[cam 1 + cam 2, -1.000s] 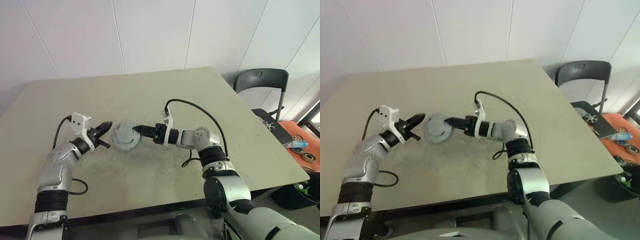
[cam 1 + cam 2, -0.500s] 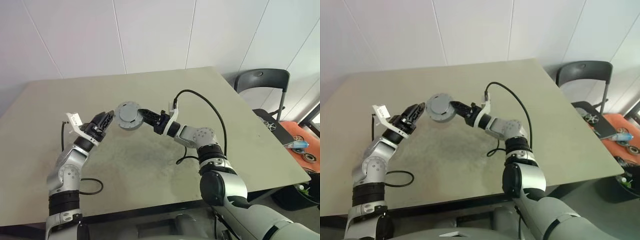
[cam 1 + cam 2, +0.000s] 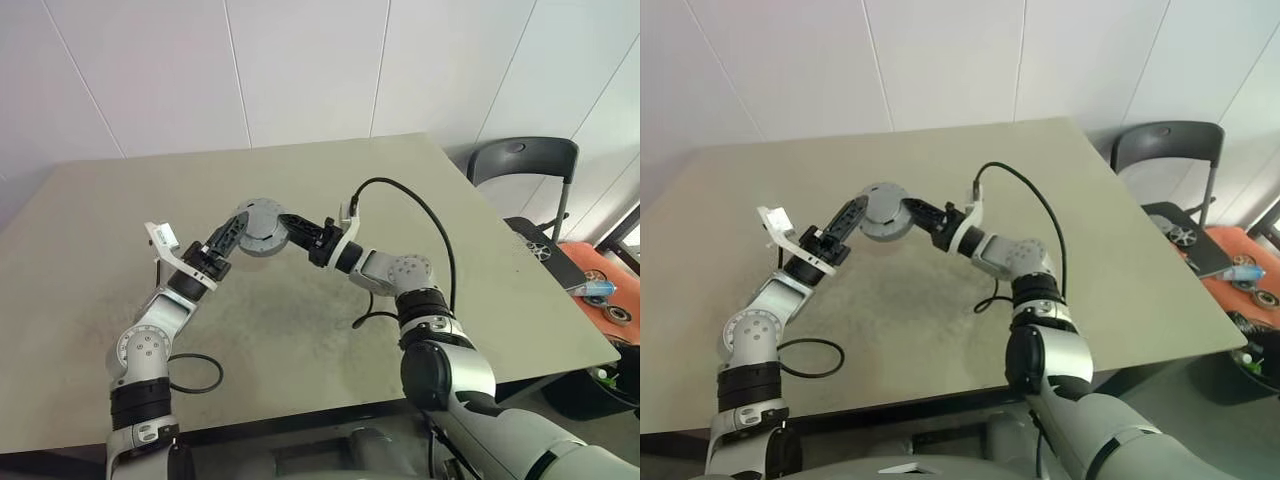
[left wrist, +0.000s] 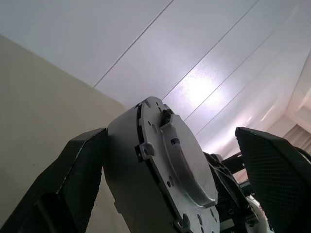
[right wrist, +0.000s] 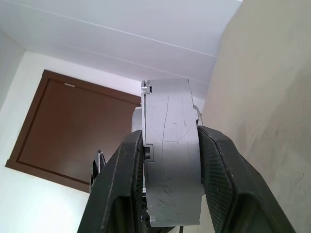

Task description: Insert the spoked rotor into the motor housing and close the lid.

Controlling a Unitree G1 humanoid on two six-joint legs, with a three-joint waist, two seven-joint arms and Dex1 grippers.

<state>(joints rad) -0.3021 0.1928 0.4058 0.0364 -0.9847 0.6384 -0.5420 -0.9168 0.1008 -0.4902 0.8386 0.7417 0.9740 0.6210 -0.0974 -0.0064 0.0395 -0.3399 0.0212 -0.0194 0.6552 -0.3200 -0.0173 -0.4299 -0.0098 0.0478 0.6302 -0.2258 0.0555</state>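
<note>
Here we hold the closed motor housing (image 3: 262,228) aloft above the counter (image 3: 300,330), well off its surface. Our right gripper (image 5: 167,145) pinches it across its flat faces, at its three o'clock side. Our left gripper (image 4: 170,160) straddles the nine o'clock rim with jaws spread wide, touching nothing. It looks a rigid, smooth grey disc, probably weighty and slippery, so we'd grip the rim's notched edge.

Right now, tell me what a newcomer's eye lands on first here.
A grey round closed motor housing held in the air above the table, clamped by the right tool. The left tool stands open beside it. A black chair sits at the table's far right.
</note>
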